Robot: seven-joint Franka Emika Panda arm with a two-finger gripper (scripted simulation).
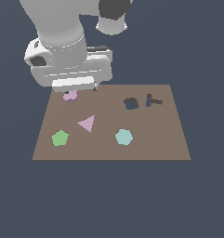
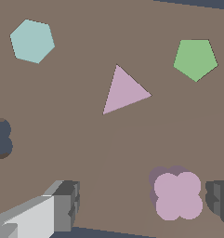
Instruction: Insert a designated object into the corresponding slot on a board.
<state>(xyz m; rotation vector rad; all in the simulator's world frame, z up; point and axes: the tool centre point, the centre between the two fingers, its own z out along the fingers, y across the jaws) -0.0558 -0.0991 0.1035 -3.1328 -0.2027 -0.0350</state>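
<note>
The pale mauve lobed piece (image 1: 70,95) lies flat on the brown board (image 1: 146,135) at its far corner on the exterior view's left. My gripper (image 1: 80,90) hangs low over it, and the hand hides part of it. In the wrist view the gripper (image 2: 142,202) is open. The piece (image 2: 177,195) lies between the fingers (image 2: 62,204), much closer to one than the other, and neither touches it. The dark lobed slot (image 1: 130,103) is in the board's far half towards the exterior view's right. Only its edge shows in the wrist view (image 2: 1,138).
A thinner T-shaped hole (image 1: 153,101) lies just beside the slot. A pink triangle (image 1: 87,123), a green pentagon (image 1: 60,138) and a teal hexagon (image 1: 124,137) lie on the board's near half. They also show in the wrist view: triangle (image 2: 124,91), pentagon (image 2: 195,59), hexagon (image 2: 32,41).
</note>
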